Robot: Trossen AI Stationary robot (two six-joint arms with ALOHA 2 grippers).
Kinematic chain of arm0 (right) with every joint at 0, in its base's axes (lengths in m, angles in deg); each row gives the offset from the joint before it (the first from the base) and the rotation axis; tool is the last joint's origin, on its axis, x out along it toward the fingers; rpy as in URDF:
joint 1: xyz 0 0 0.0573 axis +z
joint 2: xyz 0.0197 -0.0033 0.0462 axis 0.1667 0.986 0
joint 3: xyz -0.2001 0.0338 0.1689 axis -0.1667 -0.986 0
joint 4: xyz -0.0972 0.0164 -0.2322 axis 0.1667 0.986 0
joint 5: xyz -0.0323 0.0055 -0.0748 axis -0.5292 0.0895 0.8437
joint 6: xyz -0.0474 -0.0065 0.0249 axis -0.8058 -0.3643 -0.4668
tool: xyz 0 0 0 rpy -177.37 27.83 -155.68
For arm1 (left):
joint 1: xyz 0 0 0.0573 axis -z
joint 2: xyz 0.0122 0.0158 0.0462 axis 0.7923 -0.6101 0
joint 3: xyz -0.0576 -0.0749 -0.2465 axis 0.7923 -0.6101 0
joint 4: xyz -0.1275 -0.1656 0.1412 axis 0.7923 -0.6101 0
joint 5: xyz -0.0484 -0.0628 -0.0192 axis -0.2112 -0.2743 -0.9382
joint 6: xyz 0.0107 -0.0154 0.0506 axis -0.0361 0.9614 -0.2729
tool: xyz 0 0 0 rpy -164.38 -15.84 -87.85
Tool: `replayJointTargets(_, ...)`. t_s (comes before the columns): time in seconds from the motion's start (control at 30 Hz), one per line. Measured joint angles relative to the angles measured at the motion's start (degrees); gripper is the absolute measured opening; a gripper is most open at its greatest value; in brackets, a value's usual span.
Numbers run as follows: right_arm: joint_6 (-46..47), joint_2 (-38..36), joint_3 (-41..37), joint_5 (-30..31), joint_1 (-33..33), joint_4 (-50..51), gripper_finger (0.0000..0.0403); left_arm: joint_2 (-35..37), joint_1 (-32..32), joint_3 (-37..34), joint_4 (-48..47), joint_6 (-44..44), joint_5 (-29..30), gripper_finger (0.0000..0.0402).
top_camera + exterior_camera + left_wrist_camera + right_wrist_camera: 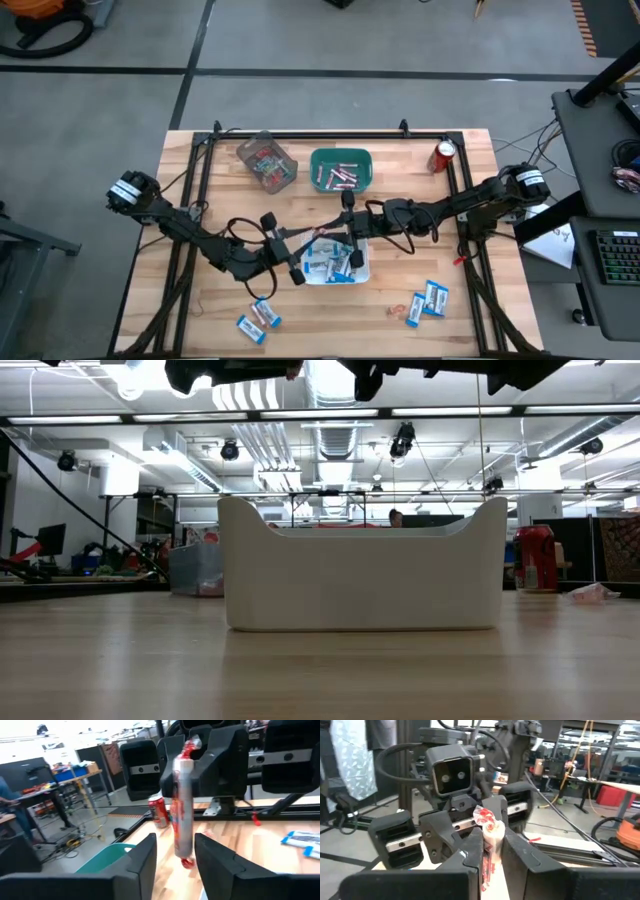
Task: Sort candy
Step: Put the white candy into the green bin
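Observation:
A slim pinkish-white candy stick (182, 810) with red twisted ends stands upright in the air above the white bin (362, 272), at the table's middle. My right gripper (492, 852), reaching in from the right, is shut on it. My left gripper (175, 865) faces it from the left, open, with one finger on either side of the stick's lower part. Blue-and-white candy packets fill the white bin. More packets (258, 318) (432, 298) lie on the table near the front edge. My right gripper pinches the candy stick between its two fingers, at the stick's upper part (489, 839). The fingers come about level from the table's right side and lie across the stick. The stick is upright and lifted clear, its lower end (186, 861) hanging free.
A green bin (341, 168) with red-and-white sweets and a clear container (267, 162) of small red pieces stand at the back. A red soda can (443, 155) is at the back right. A black rail frame (330, 134) borders the table.

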Motion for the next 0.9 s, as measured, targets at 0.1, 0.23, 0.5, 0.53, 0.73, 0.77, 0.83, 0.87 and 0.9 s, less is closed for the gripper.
replayJointTargets(0.1, 0.9, -0.6, 0.0, 1.7, -1.7, 1.6, 0.0038, 0.1, 0.0, 0.0, -1.2, 0.0, 1.8, 0.0132)
replayJointTargets(0.23, 1.0, -2.1, 0.0, 14.0, -4.9, 9.4, 0.0038, 0.1, 0.0, 0.0, -2.1, 0.1, 2.1, 0.0148)
replayJointTargets(0.5, 10.9, -1.9, 0.0, 32.4, -17.0, 31.3, 0.0038, 0.1, 0.0, 0.0, -2.3, 0.2, 1.5, 0.0149)
replayJointTargets(0.53, 13.1, -1.4, 0.0, 32.1, -18.8, 33.4, 0.0039, 0.1, 0.0, 0.0, -2.4, 0.2, 1.5, 0.0148)
replayJointTargets(0.73, 19.8, 1.3, 0.0, 29.4, -24.7, 35.8, 0.0068, 0.1, -0.1, 0.0, -2.8, 0.2, 1.5, 0.0148)
replayJointTargets(0.77, 20.3, 1.5, 0.0, 29.5, -25.0, 36.0, 0.0076, 0.1, -0.2, 0.0, -2.9, 0.2, 1.5, 0.0148)
replayJointTargets(0.83, 20.4, 1.7, 0.0, 29.5, -25.2, 35.9, 0.0093, 0.1, -0.2, 0.0, -3.0, 0.2, 1.5, 0.0148)
replayJointTargets(0.87, 20.4, 1.7, 0.0, 29.5, -25.2, 35.9, 0.0102, 0.1, -0.2, 0.0, -3.0, 0.2, 1.5, 0.0148)
replayJointTargets(0.9, 20.4, 1.7, 0.0, 29.5, -25.2, 35.8, 0.0111, 0.1, -0.3, 0.0, -3.0, 0.2, 1.5, 0.0148)
